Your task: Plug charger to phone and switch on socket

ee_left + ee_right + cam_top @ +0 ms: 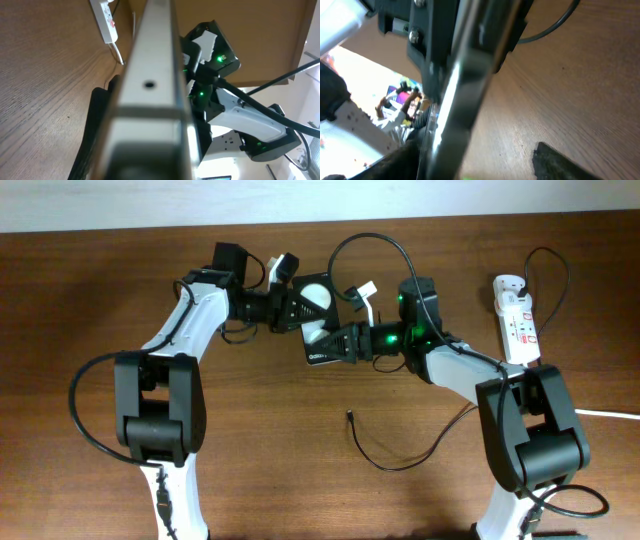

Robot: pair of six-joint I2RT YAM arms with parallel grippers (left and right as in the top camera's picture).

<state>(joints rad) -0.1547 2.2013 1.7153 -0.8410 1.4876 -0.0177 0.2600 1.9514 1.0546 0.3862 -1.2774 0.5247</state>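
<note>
Left fingers (95,130) clench the phone (318,320) by its edge, well above the table (80,300). Right fingers (560,161) are spread around it, one pad apart from its edge. The left arm (190,320) and right arm (460,370) bend inward, wrists meeting. The charger (352,423) lies loose at 6 o'clock from the phone, the socket (515,320) at 3 o'clock. Both wrist views are blurred, and the phone's port is hidden.

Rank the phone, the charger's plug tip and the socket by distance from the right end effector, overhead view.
1. the phone: at the right end effector, mid-view.
2. the charger plug tip: lying loose, lower in the view.
3. the socket: far off on the robot's right.
</note>
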